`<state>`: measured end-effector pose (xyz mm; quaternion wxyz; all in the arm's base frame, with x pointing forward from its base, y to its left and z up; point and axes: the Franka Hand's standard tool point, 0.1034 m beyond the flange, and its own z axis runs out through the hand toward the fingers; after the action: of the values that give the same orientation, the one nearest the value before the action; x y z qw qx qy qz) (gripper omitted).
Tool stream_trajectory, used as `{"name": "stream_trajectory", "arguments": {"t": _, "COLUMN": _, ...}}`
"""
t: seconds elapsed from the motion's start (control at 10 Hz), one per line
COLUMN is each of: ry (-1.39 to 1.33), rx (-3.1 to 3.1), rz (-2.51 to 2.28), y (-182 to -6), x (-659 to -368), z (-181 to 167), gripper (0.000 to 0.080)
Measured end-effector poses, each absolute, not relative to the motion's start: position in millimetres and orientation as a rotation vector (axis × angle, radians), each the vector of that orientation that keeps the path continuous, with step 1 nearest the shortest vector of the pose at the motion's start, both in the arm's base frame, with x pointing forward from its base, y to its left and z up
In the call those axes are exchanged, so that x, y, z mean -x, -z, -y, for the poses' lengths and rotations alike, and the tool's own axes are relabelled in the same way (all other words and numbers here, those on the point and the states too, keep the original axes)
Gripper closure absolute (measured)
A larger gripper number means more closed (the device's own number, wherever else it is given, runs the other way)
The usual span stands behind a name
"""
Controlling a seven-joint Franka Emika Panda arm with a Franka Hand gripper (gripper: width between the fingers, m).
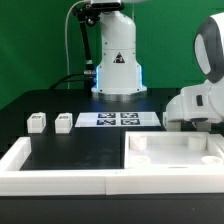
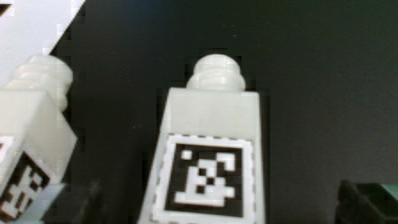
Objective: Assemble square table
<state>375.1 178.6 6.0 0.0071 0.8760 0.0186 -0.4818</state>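
Nearest, along the front: long white rim wall (image 1: 60,178), smooth moulded plastic. Just behind it, on the exterior view's right: square tabletop (image 1: 175,150), flat and white, with raised sockets. Probably light and stiff, yet too wide to pinch across; better taken by an edge. Above it: claw (image 1: 195,108), a bulky white housing; open wide. Under the wrist camera: a leg (image 2: 214,130) lying on the black table (image 2: 107,40), blocky, with a ribbed peg end and a printed tag; a second leg (image 2: 32,100) just beside. Likely light, hard, a little slippery; best gripped across the flat sides. Farther back: a small leg (image 1: 37,122) and its neighbour (image 1: 64,121), then the marker board (image 1: 120,119).
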Motion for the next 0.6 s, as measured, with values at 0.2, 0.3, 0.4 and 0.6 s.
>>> {"name": "stream_trajectory", "arguments": {"t": 0.2, "ry": 1.509, "rx": -2.738, "rz": -0.057, "y": -5.6, "x": -374.2, "z": -177.9, "gripper": 0.0150}}
{"name": "stream_trajectory", "arguments": {"t": 0.3, "ry": 1.509, "rx": -2.738, "rz": -0.058, "y": -5.7, "x": -374.1, "z": -178.2, "gripper": 0.0280}}
{"name": "stream_trajectory", "arguments": {"t": 0.4, "ry": 1.509, "rx": -2.738, "rz": -0.057, "y": -5.7, "x": -374.2, "z": -177.9, "gripper": 0.0430}}
{"name": "stream_trajectory", "arguments": {"t": 0.6, "ry": 1.509, "rx": -2.738, "rz": -0.057, "y": -5.7, "x": -374.2, "z": -177.9, "gripper": 0.0510}}
